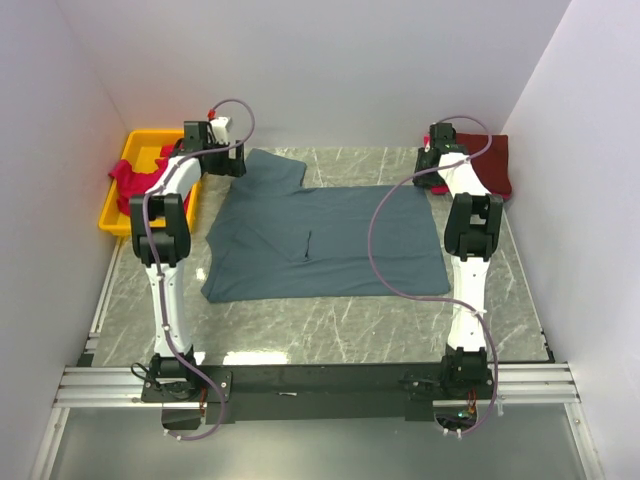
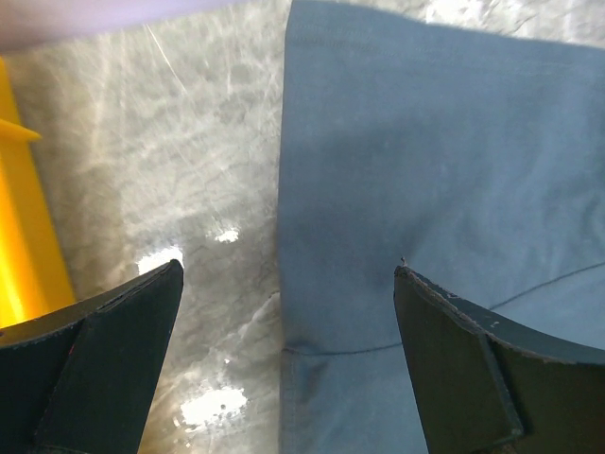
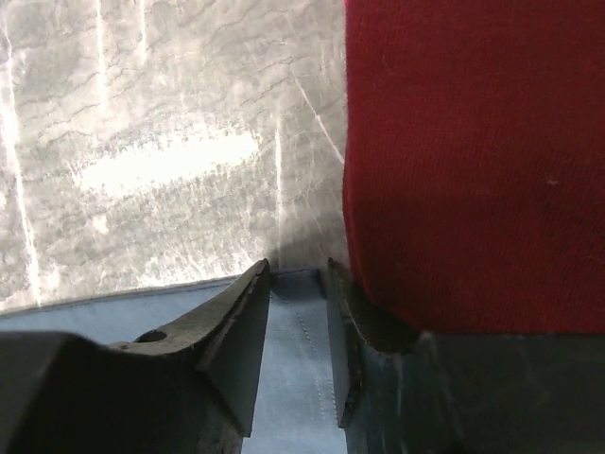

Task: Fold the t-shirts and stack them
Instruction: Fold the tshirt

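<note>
Shirts are far from stacked: the blue shirt lies spread flat mid-counter, one sleeve out at its far left, showing no clear fold. The red shirt hangs crumpled over the bin at the far left, and the maroon shirt sits in the far right corner, seemingly folded. I judge most of the folding and all the stacking remain. Both arms reach to the blue shirt's far edge. The left arm hovers over the sleeve, left jaws wide open astride its outer edge, holding nothing. The right arm is low at the far right corner, just beside the maroon shirt. The right jaws are narrowed with the blue hem between them, but I cannot tell whether they pinch it.
</note>
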Robot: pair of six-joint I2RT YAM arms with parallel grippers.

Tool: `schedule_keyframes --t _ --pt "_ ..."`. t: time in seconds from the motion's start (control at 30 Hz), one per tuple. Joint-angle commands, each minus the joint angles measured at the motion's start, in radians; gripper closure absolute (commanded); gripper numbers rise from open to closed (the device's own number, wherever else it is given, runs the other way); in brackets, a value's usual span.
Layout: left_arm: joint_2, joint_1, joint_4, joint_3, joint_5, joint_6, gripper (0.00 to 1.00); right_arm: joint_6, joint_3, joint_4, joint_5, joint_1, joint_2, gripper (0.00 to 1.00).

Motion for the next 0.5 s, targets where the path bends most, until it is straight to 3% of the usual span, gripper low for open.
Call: schedule_keyframes --t 0.0,0.07,0.17,0.2,0.3,0.33,0.37,0.47 --pt "0.03 0.001 -0.019 0.072 -0.02 -0.044 0.01 -0.009 0.032 -0.021 0.025 0.001 0.025 0.62" --pt "0.055 0.001 -0.031 0.1 -0.02 -0.049 0.01 -0.012 0.041 -0.033 -0.01 -0.001 0.036 0.65" --pt "0.078 0.001 -0.02 0.118 -0.032 -0.058 0.0 -0.02 0.051 -0.053 -0.031 0.001 0.045 0.78" --pt "0.084 0.002 -0.014 0.125 -0.032 -0.093 0.01 -0.021 0.05 -0.05 -0.033 0.001 0.045 0.88" --pt "0.112 0.001 0.01 0.152 -0.038 -0.112 0.01 -0.026 0.036 -0.041 -0.042 0.001 0.038 1.0" --pt "0.121 0.002 0.015 0.161 -0.043 -0.118 0.01 -0.027 0.033 -0.039 -0.045 0.001 0.036 1.0" --pt "0.142 0.001 0.021 0.186 -0.046 -0.121 0.08 -0.027 0.033 -0.039 -0.05 -0.001 0.036 1.0" --pt "0.19 0.002 0.018 0.244 -0.04 -0.127 0.16 -0.032 0.022 -0.029 -0.051 0.001 0.027 1.0"
